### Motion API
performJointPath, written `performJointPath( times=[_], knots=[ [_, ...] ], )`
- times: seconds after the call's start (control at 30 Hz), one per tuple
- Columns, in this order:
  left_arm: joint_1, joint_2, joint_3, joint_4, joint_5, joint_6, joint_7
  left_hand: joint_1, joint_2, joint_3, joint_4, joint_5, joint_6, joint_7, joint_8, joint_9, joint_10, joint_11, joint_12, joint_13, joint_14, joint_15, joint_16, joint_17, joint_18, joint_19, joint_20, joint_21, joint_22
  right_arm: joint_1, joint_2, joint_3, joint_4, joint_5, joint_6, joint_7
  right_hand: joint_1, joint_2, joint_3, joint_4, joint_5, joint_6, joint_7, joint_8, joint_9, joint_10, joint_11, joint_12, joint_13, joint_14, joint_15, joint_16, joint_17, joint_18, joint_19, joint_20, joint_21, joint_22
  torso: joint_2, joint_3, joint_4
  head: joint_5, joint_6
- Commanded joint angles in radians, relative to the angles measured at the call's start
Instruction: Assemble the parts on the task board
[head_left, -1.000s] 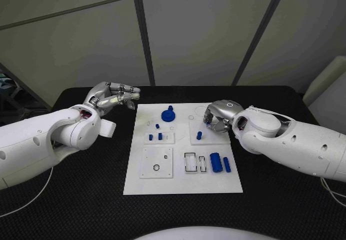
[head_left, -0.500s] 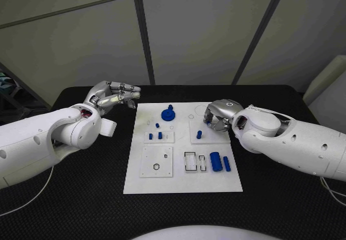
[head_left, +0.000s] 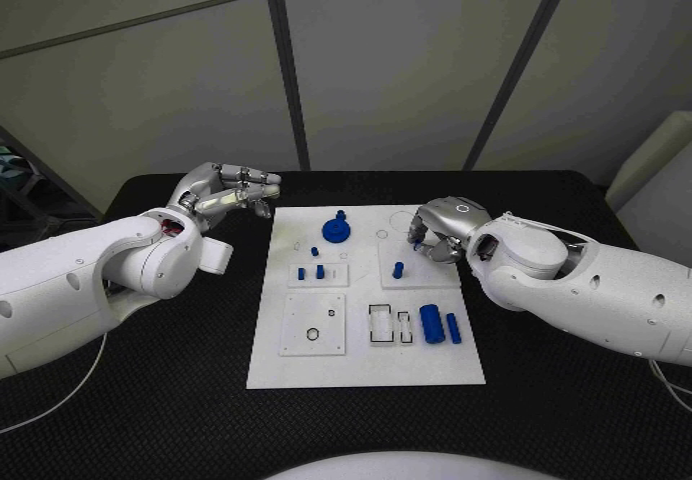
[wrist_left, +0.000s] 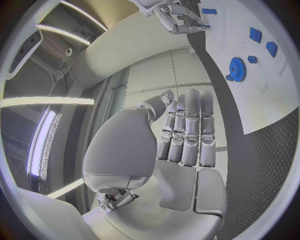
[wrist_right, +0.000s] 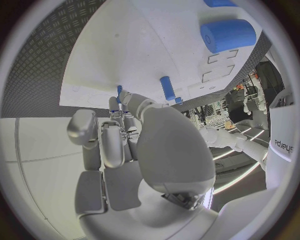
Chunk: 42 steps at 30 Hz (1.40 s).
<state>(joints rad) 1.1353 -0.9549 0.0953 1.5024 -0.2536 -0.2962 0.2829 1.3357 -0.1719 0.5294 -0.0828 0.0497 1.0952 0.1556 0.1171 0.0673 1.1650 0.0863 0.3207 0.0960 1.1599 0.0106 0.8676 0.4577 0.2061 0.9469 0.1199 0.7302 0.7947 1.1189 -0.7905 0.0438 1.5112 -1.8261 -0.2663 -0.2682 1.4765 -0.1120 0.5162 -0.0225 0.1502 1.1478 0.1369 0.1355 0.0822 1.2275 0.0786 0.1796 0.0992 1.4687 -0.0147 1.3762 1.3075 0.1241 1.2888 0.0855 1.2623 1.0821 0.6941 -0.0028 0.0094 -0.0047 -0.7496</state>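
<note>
The white task board (head_left: 433, 365) lies mid-table. At its far right part my right hand (head_left: 436, 232) hovers with fingers curled down, and its fingertips pinch a thin small blue part (wrist_right: 119, 91). A short blue peg (head_left: 398, 268) (wrist_right: 167, 87) stands in the board just beside those fingertips. My left hand (head_left: 231, 192) (wrist_left: 181, 135) hangs off the board's far left corner, fingers partly bent and side by side, holding nothing. A blue gear (head_left: 336, 230) (wrist_left: 236, 67) sits at the board's far middle. A thick blue cylinder (head_left: 431, 324) (wrist_right: 228, 35) and a slim blue bar (head_left: 453, 328) lie nearer me.
Two small blue pegs (head_left: 310, 272) stand left of centre on the board. A square inset with a ring outline (head_left: 313, 325) and two rectangular slots (head_left: 381, 325) lie in the near half. The black table (head_left: 173, 400) surrounds the board.
My right arm has shifted very slightly to the right, its hand staying over the same corner. The left hand and the parts on the board have not moved.
</note>
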Motion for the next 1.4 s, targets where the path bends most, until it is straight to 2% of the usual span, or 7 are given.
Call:
performJointPath(
  times=[0.03,0.5,0.63,0.9,0.93,1.03,1.4],
  knots=[
    [0.001,0.001,0.001,-0.001,0.018,0.015,0.009,0.000,0.007,0.000,-0.006,0.002,-0.002,0.006,-0.004,-0.001,-0.010,0.000,-0.004,-0.001,0.005,0.004,0.007,0.001,-0.025,0.006,-0.001,0.003,0.002,0.002,-0.011,0.001,0.023,-0.012,-0.061,-0.011,-0.004,0.008,0.004,-0.001,0.001,0.007,-0.002,-0.004,-0.001,0.021,-0.018,-0.005,0.005,0.058,-0.005,0.005,0.014,-0.020,0.004,-0.002,0.006,0.002,-0.001,-0.0011,-0.0006,-0.001,0.001],
    [0.001,0.008,0.001,-0.010,0.037,0.024,0.013,-0.003,0.006,-0.002,-0.006,0.002,-0.005,0.008,-0.007,-0.001,-0.014,0.002,-0.006,-0.003,0.000,0.006,0.006,-0.001,-0.026,0.005,0.001,0.002,0.003,0.003,-0.050,0.004,0.159,0.002,-0.106,-0.009,-0.009,0.001,0.010,-0.009,0.005,0.010,-0.003,-0.006,-0.001,0.023,-0.018,-0.007,0.007,0.058,-0.005,0.007,0.014,-0.021,0.004,-0.002,0.010,0.007,0.000,-0.0013,0.0000,0.003,0.010],
    [0.001,0.014,0.001,-0.015,0.039,0.028,0.012,-0.003,0.006,-0.002,-0.006,0.002,-0.005,0.008,-0.007,-0.001,-0.014,0.002,-0.006,-0.003,-0.001,0.006,0.006,-0.001,-0.026,0.004,0.001,0.002,0.003,0.003,-0.030,0.004,0.195,0.015,-0.108,-0.003,-0.010,0.000,0.011,-0.011,0.007,0.010,-0.002,-0.007,-0.001,0.023,-0.018,-0.008,0.007,0.058,-0.005,0.007,0.013,-0.021,0.004,-0.001,0.011,0.008,-0.001,0.0001,-0.0008,0.013,0.009],
    [0.001,0.032,0.001,-0.024,0.042,0.032,0.009,-0.003,0.007,-0.001,-0.007,0.002,-0.004,0.008,-0.006,-0.001,-0.014,0.002,-0.005,-0.003,-0.003,0.006,0.005,-0.001,-0.026,0.003,0.001,0.002,0.003,0.002,0.038,0.003,0.221,0.043,-0.091,0.016,-0.012,-0.002,0.014,-0.015,0.010,0.009,-0.002,-0.009,-0.002,0.023,-0.018,-0.010,0.008,0.058,-0.005,0.007,0.013,-0.020,0.002,-0.001,0.011,0.007,-0.001,-0.0030,0.0043,0.036,0.002],
    [0.001,0.034,0.001,-0.025,0.042,0.033,0.009,-0.003,0.007,-0.001,-0.007,0.002,-0.004,0.008,-0.006,-0.001,-0.014,0.002,-0.005,-0.003,-0.003,0.006,0.005,-0.001,-0.026,0.003,0.001,0.002,0.003,-0.001,0.046,0.003,0.220,0.046,-0.089,0.019,-0.012,-0.002,0.014,-0.015,0.010,0.009,-0.002,-0.009,-0.002,0.023,-0.018,-0.010,0.008,0.058,-0.005,0.007,0.013,-0.020,0.002,-0.001,0.011,0.007,-0.001,-0.0034,0.0059,0.039,0.001],
    [0.002,0.038,0.001,-0.025,0.042,0.035,0.008,-0.002,0.008,-0.001,-0.007,0.002,-0.003,0.007,-0.006,-0.001,-0.013,0.002,-0.004,-0.003,-0.004,0.006,0.004,-0.002,-0.026,0.002,0.002,0.001,0.003,-0.019,0.066,0.002,0.221,0.051,-0.085,0.025,-0.012,-0.002,0.016,-0.016,0.012,0.009,-0.001,-0.010,-0.002,0.022,-0.017,-0.011,0.008,0.058,-0.005,0.007,0.012,-0.020,0.001,-0.001,0.011,0.006,-0.001,-0.0022,0.0026,0.055,-0.002],
    [0.002,0.049,0.001,-0.028,0.042,0.039,0.006,-0.001,0.009,-0.001,-0.008,0.002,-0.003,0.007,-0.006,-0.001,-0.013,0.002,-0.004,-0.003,-0.005,0.006,0.004,-0.003,-0.026,0.002,0.002,0.001,0.003,-0.079,0.127,-0.004,0.195,0.062,-0.055,0.049,-0.015,-0.003,0.017,-0.019,0.014,0.008,0.000,-0.012,-0.003,0.021,-0.016,-0.013,0.008,0.057,-0.004,0.007,0.011,-0.019,-0.002,-0.001,0.010,0.004,0.001,-0.0027,0.0048,0.078,-0.019]
  ],
)
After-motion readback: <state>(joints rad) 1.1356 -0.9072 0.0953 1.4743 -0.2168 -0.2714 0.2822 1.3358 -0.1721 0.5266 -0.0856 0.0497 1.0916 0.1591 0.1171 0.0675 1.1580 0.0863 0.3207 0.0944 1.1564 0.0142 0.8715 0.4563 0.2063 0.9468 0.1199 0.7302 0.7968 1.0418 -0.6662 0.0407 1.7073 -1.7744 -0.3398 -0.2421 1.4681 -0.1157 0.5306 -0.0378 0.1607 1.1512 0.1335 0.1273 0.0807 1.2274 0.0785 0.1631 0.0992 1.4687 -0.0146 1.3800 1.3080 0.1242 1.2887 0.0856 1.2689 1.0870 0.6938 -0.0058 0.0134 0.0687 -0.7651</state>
